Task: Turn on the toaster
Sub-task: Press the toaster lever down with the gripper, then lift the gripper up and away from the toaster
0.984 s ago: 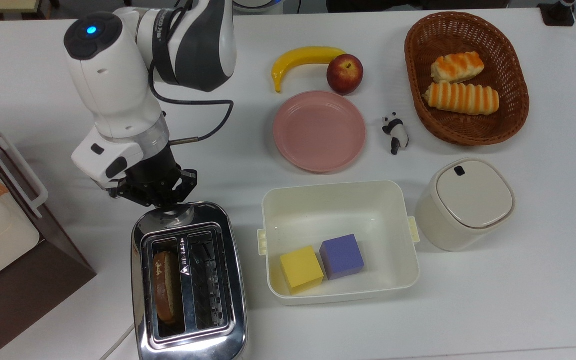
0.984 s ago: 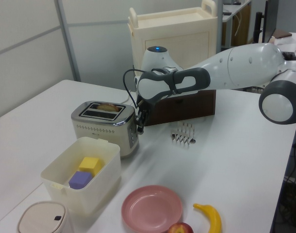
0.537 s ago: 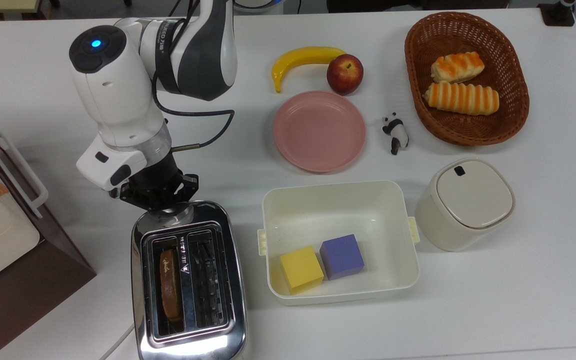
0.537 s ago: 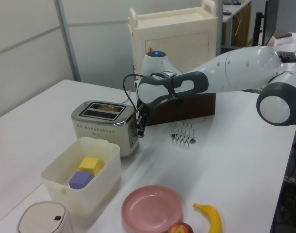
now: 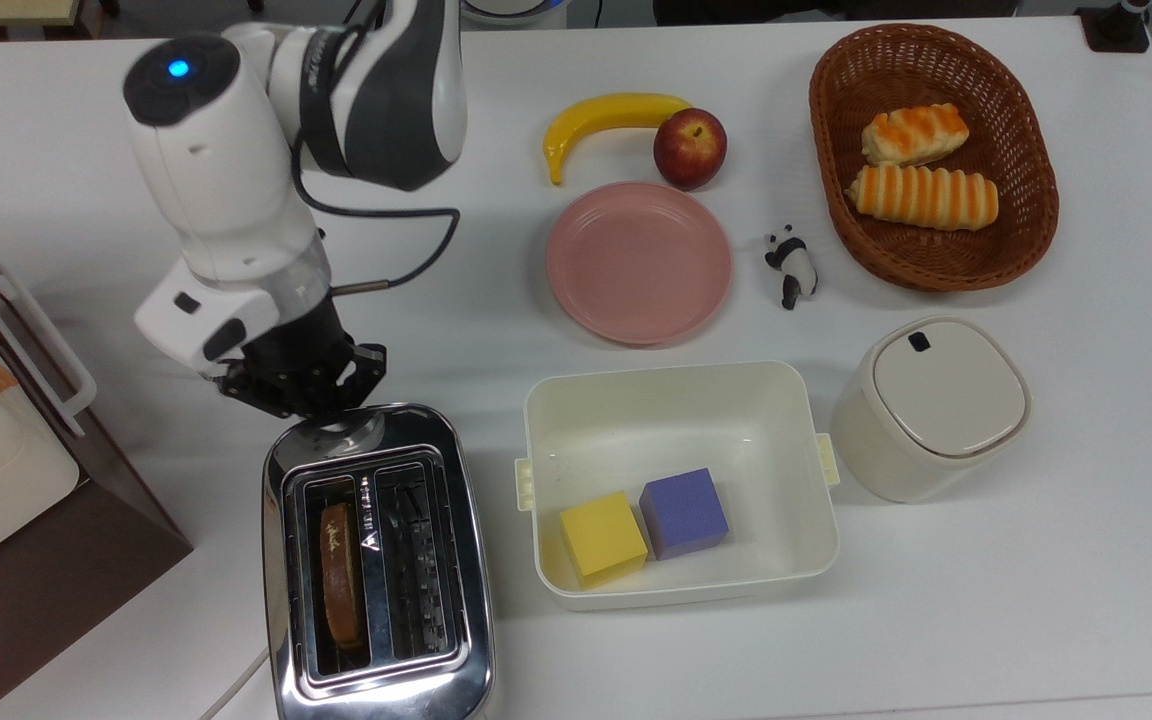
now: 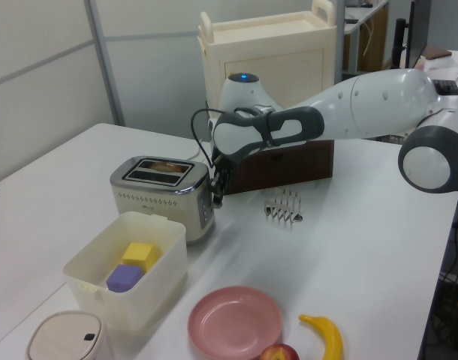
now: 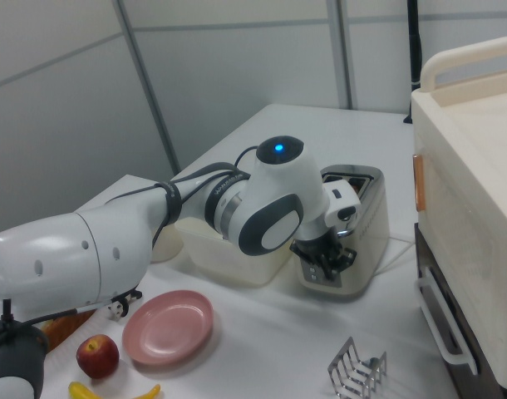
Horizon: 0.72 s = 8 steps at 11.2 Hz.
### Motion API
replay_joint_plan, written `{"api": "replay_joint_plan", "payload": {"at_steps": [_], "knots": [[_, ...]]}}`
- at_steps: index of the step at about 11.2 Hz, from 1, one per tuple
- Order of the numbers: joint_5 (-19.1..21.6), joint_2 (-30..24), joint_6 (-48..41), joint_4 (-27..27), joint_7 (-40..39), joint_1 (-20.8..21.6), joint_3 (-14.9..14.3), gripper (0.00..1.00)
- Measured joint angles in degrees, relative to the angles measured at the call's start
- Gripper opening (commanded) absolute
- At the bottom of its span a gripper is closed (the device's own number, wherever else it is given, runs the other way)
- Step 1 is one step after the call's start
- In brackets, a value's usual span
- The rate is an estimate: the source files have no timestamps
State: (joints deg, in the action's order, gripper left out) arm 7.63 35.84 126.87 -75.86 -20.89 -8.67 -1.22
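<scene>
The toaster [image 5: 376, 565] stands on the white worktop [image 5: 1036, 580] just beside the cream bin [image 5: 681, 480] that holds a yellow and a purple cube, a slice of bread [image 5: 341, 573] sunk in one slot. The tool [image 5: 311, 395] sits at the toaster's lever end, on the side away from its white cord; its fingers are nearly closed; whether they touch the lever, I cannot tell. The chrome shell looks rigid, fairly heavy and slippery (poor to grip), so I would leave the body alone. The place to act is likely the small lever knob: press it straight down so the toaster does not slide.
</scene>
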Motion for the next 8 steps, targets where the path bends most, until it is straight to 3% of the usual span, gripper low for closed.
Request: {"api": "replay_joint_plan", "payload": {"at_steps": [4, 7, 8], "knots": [[0.0, -4.0, -0.3, 0.2, 0.0, -0.2, -0.1, 0.2], [0.0, -6.6, -3.5, 0.2, 0.0, -0.2, -0.2, 0.47], [0.0, -7.5, -4.9, 0.3, 0.0, -0.2, -0.4, 0.52]]}}
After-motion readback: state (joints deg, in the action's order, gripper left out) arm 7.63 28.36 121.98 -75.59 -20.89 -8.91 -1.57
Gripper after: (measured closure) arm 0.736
